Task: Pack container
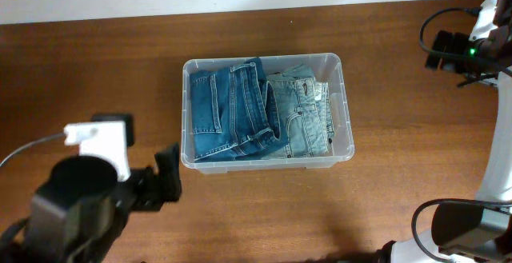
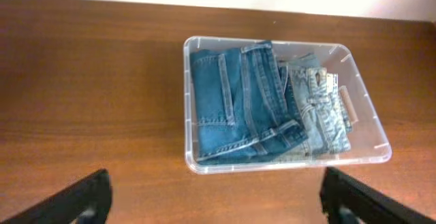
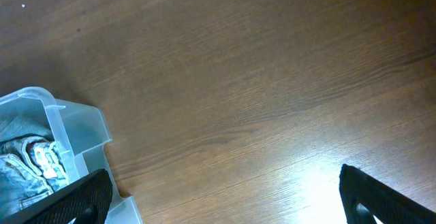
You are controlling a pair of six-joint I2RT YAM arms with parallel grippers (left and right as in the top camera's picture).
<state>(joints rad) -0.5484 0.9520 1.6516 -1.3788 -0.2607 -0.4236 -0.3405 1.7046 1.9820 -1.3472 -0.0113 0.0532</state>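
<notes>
Clear plastic container (image 1: 264, 165), rect. w/ rounded corners and thick rim, sits mid wood-grain table (image 1: 96, 63). Inside: folded dark-blue denim jeans (image 1: 228, 111) on left, touching pale washed jeans (image 1: 308, 115) on right. Left gripper (image 2: 216, 207) and right gripper (image 3: 228, 207): fingers spread wide, released.

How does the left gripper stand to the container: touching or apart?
Apart. The left wrist view shows it plainly: a strip of bare table lies between the left gripper, jaws open, and the near side of the container.
</notes>
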